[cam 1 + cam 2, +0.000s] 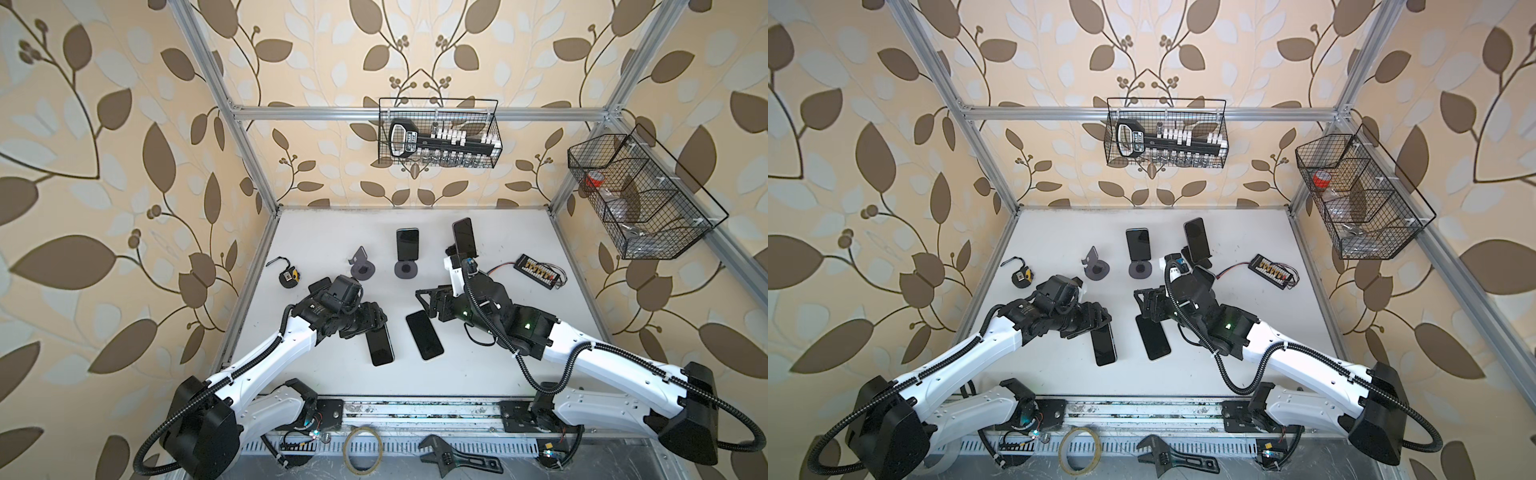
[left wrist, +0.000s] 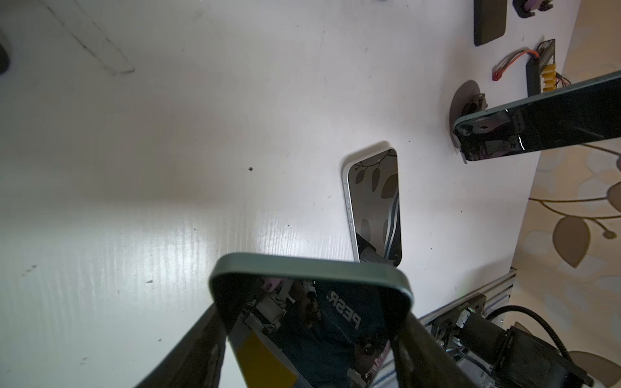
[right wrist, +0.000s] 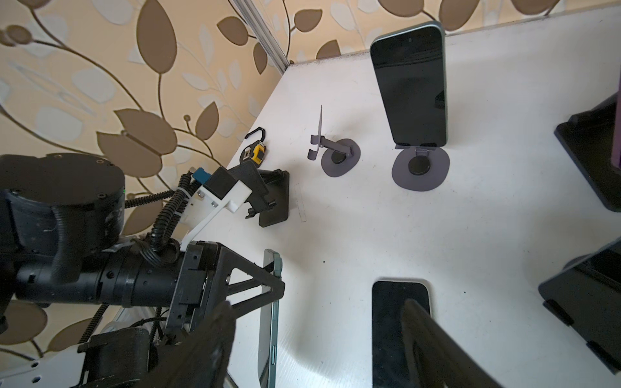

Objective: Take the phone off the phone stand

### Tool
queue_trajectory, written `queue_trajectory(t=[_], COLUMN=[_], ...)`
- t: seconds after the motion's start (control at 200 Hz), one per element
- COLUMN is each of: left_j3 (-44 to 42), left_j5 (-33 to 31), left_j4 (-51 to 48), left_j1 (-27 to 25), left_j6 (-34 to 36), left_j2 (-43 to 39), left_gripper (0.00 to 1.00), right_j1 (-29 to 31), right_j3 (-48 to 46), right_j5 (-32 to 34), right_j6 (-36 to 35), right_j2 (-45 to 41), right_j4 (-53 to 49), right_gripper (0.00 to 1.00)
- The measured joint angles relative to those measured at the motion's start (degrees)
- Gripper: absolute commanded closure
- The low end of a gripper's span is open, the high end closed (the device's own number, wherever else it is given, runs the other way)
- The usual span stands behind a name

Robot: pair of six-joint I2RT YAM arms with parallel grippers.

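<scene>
My left gripper is shut on a green-edged phone, gripping it by its long sides low over the table. A white-edged phone lies flat beside it. My right gripper hangs open high above that flat phone, with nothing between its fingers. Behind, an empty grey phone stand stands on the left. A second grey stand carries an upright phone. Another phone stands upright further right, its support hidden behind my right wrist.
A tape measure lies at the table's left edge, and a small circuit board with wires at the right. Wire baskets hang on the back and right walls. A wrench and a tape ring lie by the front rail.
</scene>
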Motion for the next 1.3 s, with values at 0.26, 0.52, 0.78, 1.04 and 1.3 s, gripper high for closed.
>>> queue_trajectory(t=[0.26,0.52,0.78,1.04,1.3], left_j3=[-2.36,-3.45,-3.45,-3.15,-3.08], left_j5=[0.46,1.46,1.51,1.68,1.75], left_j4=[2.97,4.72,5.14,3.72,3.48], left_j1=[-0.02,-0.02,-0.02,-0.02,-0.02], left_j6=[-3.69,-5.38,-7.82,-8.90,-9.62], left_j2=[0.11,1.51,3.10,6.29,6.49], left_gripper=[1.00,1.00,1.00,1.00,1.00], right_j1=[-0.24,-0.35,-0.46,-0.61,-0.61], right_j3=[-0.13,-0.13,-0.13,-0.13,-0.13], right_j5=[-0.02,-0.24,-0.24,-0.24,-0.22], right_j6=[0.02,0.02,-0.02,-0.24,-0.37], right_j2=[-0.07,-0.07,-0.04,0.26,0.70], right_j4=[-0.04,-0.04,-0.07,-0.13,-0.37], right_gripper=[0.21,0.21,0.20,0.20,0.20])
